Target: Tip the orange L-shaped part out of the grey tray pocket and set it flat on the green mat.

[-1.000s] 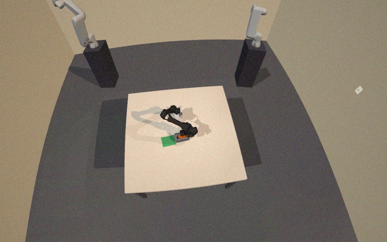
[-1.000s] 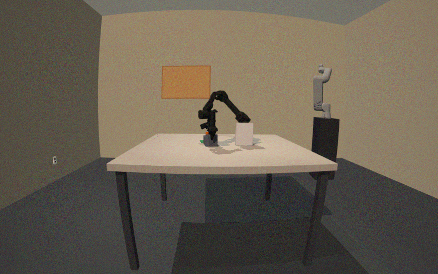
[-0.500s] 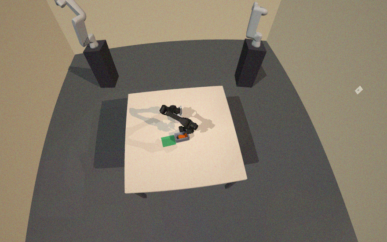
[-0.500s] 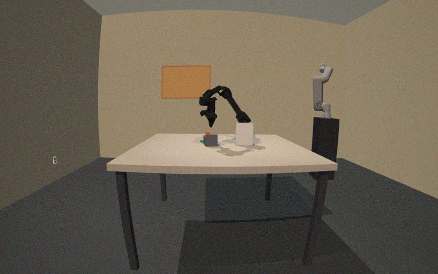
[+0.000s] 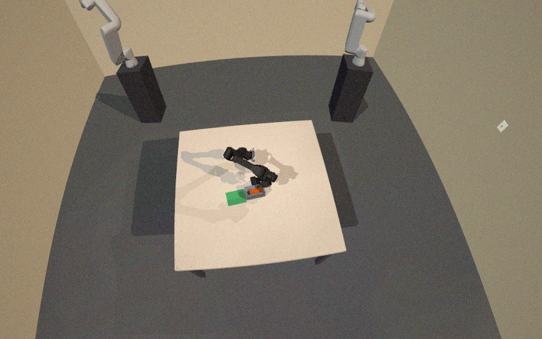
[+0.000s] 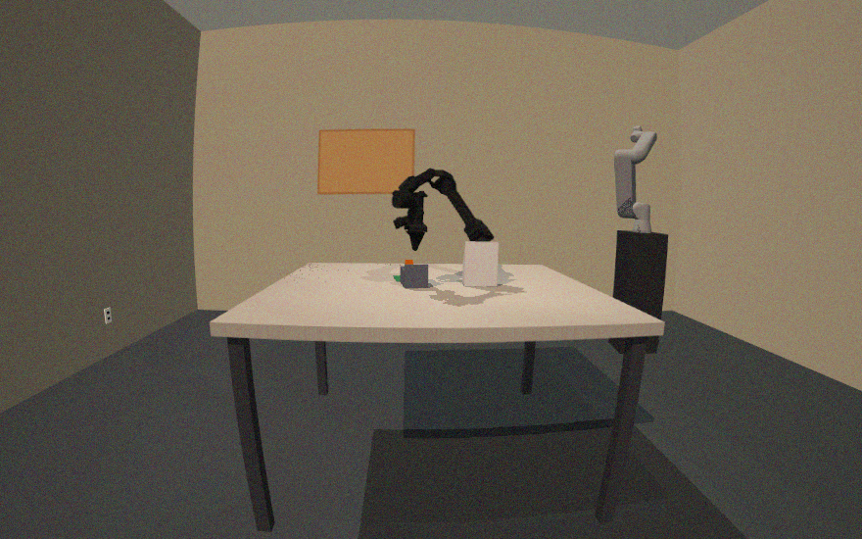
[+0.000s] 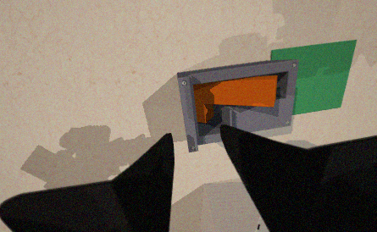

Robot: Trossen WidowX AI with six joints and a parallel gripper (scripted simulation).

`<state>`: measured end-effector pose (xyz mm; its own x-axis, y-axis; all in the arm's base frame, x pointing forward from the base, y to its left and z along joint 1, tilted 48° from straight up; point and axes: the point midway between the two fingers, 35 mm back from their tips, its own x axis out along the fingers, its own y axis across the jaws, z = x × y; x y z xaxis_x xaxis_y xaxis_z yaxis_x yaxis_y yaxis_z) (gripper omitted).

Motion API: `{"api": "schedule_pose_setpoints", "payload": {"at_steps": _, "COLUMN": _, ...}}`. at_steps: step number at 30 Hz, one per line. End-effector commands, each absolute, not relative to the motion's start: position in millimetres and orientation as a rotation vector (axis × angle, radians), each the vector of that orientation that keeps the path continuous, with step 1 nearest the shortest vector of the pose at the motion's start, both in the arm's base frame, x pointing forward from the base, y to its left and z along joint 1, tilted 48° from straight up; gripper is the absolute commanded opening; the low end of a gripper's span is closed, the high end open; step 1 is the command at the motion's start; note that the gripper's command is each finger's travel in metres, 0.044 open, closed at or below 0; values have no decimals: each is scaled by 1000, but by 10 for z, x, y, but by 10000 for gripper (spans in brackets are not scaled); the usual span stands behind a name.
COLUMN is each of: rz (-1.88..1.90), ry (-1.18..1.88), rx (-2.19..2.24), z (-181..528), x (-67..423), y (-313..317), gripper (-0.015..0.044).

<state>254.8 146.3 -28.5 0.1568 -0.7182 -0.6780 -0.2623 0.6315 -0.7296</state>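
Note:
The orange L-shaped part [image 7: 241,91] [image 5: 255,191] [image 6: 408,262] sits tilted in the pocket of the grey tray [image 7: 186,106] [image 5: 247,189] [image 6: 414,275]. Its L-shaped end is sunk at the tray's left in the wrist view. Its long end near the mat rises above the rim. The green mat [image 7: 321,76] [image 5: 235,198] [image 6: 396,276] lies flat right beside the tray. My gripper [image 7: 196,135] [image 5: 257,182] [image 6: 414,246] hangs a short way above the tray, over its L-end side. Its fingers stand partly apart with nothing between them.
The arm's white base block [image 6: 480,263] stands on the table [image 5: 265,235] behind the tray. Two grey idle arms on black pedestals [image 5: 140,88] [image 5: 351,88] stand on the floor beyond the table. An orange panel [image 6: 366,160] hangs on the back wall.

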Motion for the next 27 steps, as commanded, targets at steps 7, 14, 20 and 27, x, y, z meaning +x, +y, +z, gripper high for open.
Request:
{"api": "schedule_pose_setpoints", "payload": {"at_steps": 7, "rz": -428, "ry": 1402, "rx": -850, "z": -266, "x": 2564, "y": 1455, "gripper": 233}}
{"api": "schedule_pose_setpoints", "payload": {"at_steps": 14, "rz": -811, "ry": 1175, "rx": -352, "z": -45, "x": 2687, "y": 1291, "gripper": 280}}
{"api": "schedule_pose_setpoints", "payload": {"at_steps": 20, "rz": -1145, "ry": 853, "rx": 175, "z": 187, "x": 2793, "y": 1099, "gripper": 280}}
{"api": "schedule_pose_setpoints", "payload": {"at_steps": 27, "rz": -1260, "ry": 699, "rx": 390, "z": 282, "x": 2829, "y": 1015, "gripper": 280}}
